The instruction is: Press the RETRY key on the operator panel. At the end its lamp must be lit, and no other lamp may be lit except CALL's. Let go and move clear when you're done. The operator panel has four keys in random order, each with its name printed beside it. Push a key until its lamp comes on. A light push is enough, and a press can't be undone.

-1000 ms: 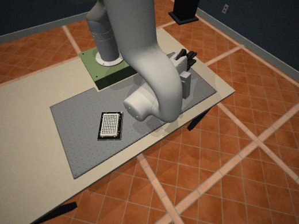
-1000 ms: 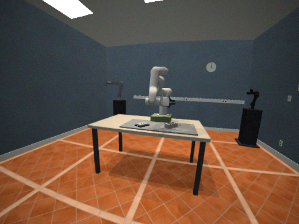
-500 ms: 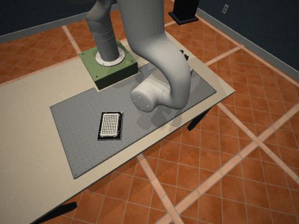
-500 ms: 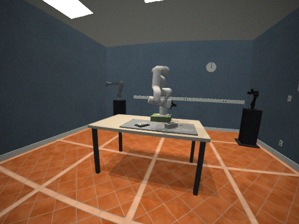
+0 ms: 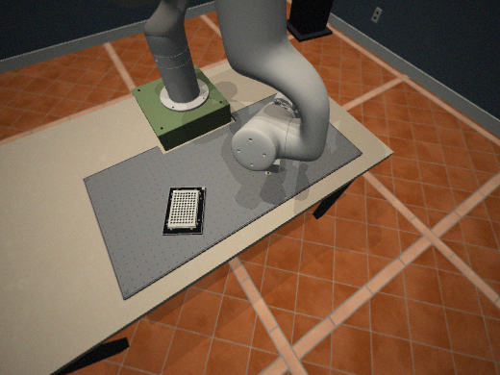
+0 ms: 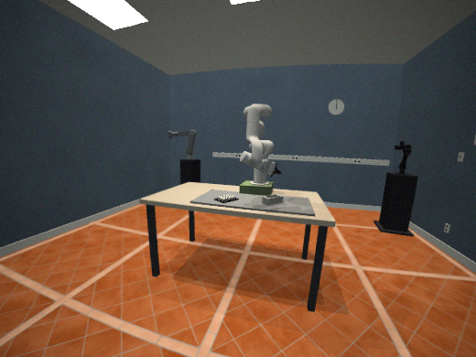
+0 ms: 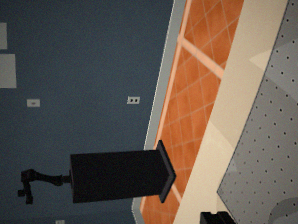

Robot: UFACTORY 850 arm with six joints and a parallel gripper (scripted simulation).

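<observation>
The operator panel (image 6: 271,199) is a small grey box on the grey mat (image 6: 256,203), seen only in the exterior view; its keys, names and lamps are too small to read. In the top view the bent arm (image 5: 279,96) hides it. My gripper (image 6: 275,169) is a small dark shape at the end of the arm, well above the panel and a little behind it. Its fingers are shut on nothing. The wrist view looks sideways past the table edge (image 7: 235,115) to the wall and floor, and the panel is not in it.
A white well plate in a black frame (image 5: 185,210) lies on the left part of the mat, also in the exterior view (image 6: 226,198). The green arm base (image 5: 185,108) stands at the back. A black pedestal (image 7: 120,175) stands by the wall.
</observation>
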